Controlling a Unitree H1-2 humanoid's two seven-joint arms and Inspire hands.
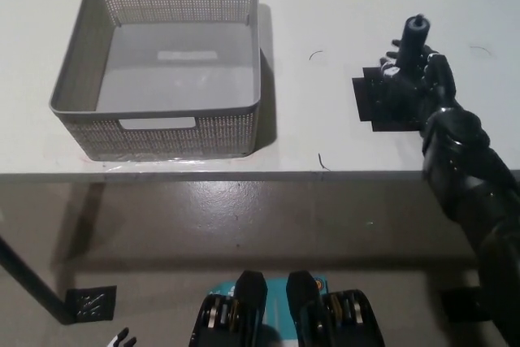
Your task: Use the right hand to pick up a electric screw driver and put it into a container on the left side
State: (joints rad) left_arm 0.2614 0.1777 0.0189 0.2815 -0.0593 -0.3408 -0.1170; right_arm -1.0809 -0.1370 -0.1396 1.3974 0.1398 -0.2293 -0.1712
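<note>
Right hand (pixel 414 79) is closing around the electric screw driver (pixel 413 34) at the bench's (pixel 341 6) right side, tip poking up on the far side. Container (pixel 162 62) is sitting well left. Left hand (pixel 122 339) is resting low, near left; grip unclear.

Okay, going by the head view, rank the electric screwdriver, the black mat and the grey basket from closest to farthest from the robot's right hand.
1. Electric screwdriver: inside the right hand, tip poking out above it.
2. Black mat: on the table directly under that hand, showing at its left.
3. Grey basket: far across the table on the robot's left.
</note>
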